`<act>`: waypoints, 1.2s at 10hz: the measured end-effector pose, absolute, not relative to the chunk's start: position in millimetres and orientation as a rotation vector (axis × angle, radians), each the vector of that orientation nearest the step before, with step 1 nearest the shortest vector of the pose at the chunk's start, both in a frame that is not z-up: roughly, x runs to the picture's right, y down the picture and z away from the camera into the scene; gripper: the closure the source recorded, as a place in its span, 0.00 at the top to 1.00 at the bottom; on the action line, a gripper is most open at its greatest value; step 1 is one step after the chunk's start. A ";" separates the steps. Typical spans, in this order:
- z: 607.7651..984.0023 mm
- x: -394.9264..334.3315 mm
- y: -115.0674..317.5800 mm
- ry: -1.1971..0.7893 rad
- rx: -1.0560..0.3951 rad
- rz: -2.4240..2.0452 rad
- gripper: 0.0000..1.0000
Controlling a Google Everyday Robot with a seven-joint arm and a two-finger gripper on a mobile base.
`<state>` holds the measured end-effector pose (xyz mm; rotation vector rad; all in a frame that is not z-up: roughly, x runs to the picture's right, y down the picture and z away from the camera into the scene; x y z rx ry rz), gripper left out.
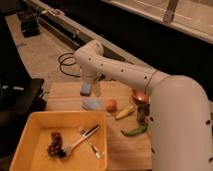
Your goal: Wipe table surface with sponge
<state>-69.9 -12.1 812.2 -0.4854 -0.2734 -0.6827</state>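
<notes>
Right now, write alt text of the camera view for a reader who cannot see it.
The white arm's gripper is high over the blue sponge on the far side of the wooden table surface. Nearer lies a yellow tray holding utensils.

**Blue on tan, under my white arm**

My gripper (88, 80) sits right over the sponge (86, 89), which is medium blue against the table surface (62, 95), a light tan wood with darker board seams. My arm (125, 75) is white, dotted with small dark spots. Near the sponge I see a paler grey-blue cloth (92, 104), an orange-red ball (111, 105), a yellow piece (125, 112) and a green one (134, 131). The tray (30, 122) is bright yellow, with a dark brown cluster (55, 144) and pale utensils (87, 138) inside.
</notes>
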 end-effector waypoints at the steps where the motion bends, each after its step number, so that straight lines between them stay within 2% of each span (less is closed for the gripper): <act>1: 825.8 -71.8 -17.8 -0.268 -0.481 -0.687 0.80; 4: 884.5 -95.2 -35.5 -0.266 -0.481 -0.686 0.80; 7: 936.1 -97.6 -34.6 -0.254 -0.482 -0.646 0.80; 9: 950.2 -103.7 -29.2 -0.279 -0.481 -0.622 0.80; 12: 950.0 -103.0 -29.3 -0.280 -0.480 -0.621 0.80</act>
